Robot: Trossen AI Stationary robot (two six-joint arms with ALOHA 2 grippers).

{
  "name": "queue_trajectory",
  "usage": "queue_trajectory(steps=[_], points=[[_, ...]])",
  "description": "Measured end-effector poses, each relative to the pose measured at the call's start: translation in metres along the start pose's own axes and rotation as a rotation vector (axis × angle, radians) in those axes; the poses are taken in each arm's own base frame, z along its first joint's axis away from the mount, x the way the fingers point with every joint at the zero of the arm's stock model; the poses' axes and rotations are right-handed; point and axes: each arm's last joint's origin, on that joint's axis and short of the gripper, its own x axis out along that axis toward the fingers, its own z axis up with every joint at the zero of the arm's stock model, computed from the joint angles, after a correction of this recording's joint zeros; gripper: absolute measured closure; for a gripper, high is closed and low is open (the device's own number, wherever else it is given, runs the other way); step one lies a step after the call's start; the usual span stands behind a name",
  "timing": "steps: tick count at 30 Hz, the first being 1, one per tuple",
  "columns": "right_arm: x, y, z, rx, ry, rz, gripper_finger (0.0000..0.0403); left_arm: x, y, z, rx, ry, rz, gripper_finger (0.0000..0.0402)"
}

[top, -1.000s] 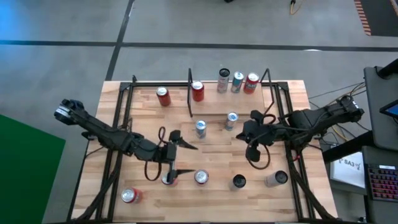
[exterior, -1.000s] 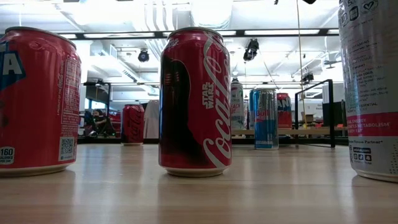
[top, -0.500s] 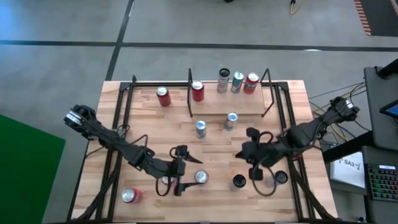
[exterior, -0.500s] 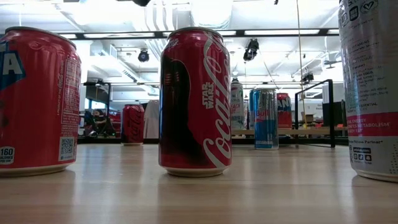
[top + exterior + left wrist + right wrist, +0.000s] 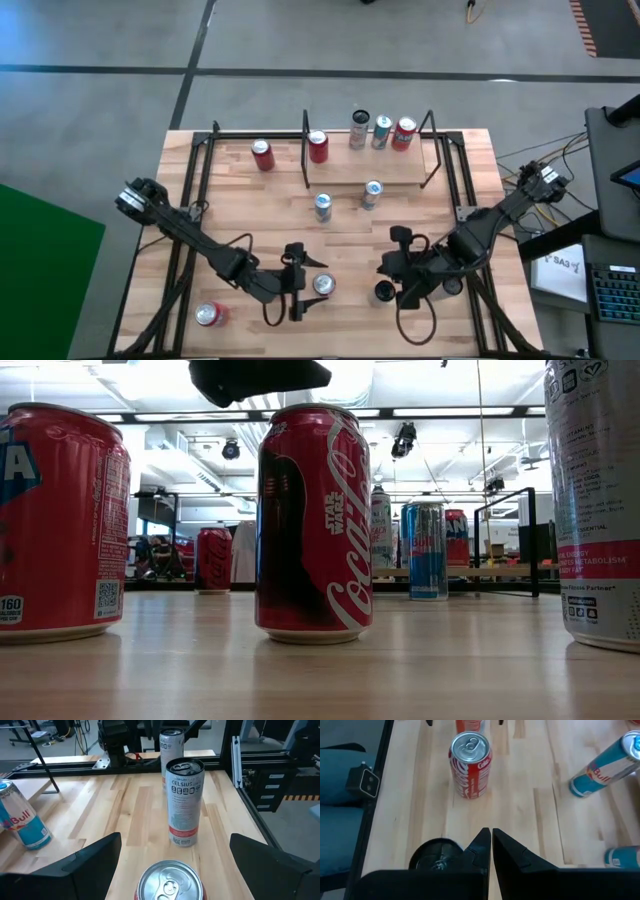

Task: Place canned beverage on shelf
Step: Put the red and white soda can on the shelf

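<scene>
L hand (image 5: 303, 287) open beside red can (image 5: 323, 285); R hand (image 5: 390, 275) shut by black can (image 5: 384, 292).

Wood table (image 5: 220, 200) w/ scattered cans; shelf (image 5: 345, 165) at back holds four cans (image 5: 381, 131).

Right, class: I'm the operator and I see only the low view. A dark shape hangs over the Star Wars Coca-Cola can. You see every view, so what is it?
Observer: It's the left claw. It is open, with one finger on each side of the Coca-Cola can, and both fingers are clear of it.
Operator: And the other arm?
Observer: The right claw is shut and empty. It is high over the table, beside a black-topped can.
</scene>
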Motion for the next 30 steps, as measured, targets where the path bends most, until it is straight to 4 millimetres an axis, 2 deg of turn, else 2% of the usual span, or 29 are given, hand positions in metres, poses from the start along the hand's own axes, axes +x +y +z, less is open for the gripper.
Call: queue_trajectory(steps=[7, 18, 23, 27, 30], points=[[-0.0004, 0.002, -0.0002, 0.002, -0.006, 0.005, 0.0394, 0.0001, -0.0009, 0.004, -0.002, -0.004, -0.001, 0.0043], [-0.0006, 0.0016, 0.0001, 0.009, -0.015, -0.007, 0.0394, 0.0001, -0.0036, 0.0036, 0.063, 0.022, -0.109, 0.0042], [-0.0008, 0.0016, 0.0002, 0.023, -0.016, -0.006, 0.0394, 0.0008, -0.0006, 0.0044, -0.015, 0.005, -0.022, 0.0042], [-0.0008, 0.0016, 0.0003, 0.033, -0.018, -0.009, 0.0394, 0.0015, 0.002, -0.0009, 0.046, 0.053, -0.008, 0.0042], [-0.0007, 0.0014, 0.0003, 0.036, -0.02, -0.012, 0.0394, 0.0034, 0.0045, -0.0024, 0.016, 0.067, -0.001, 0.0042]])
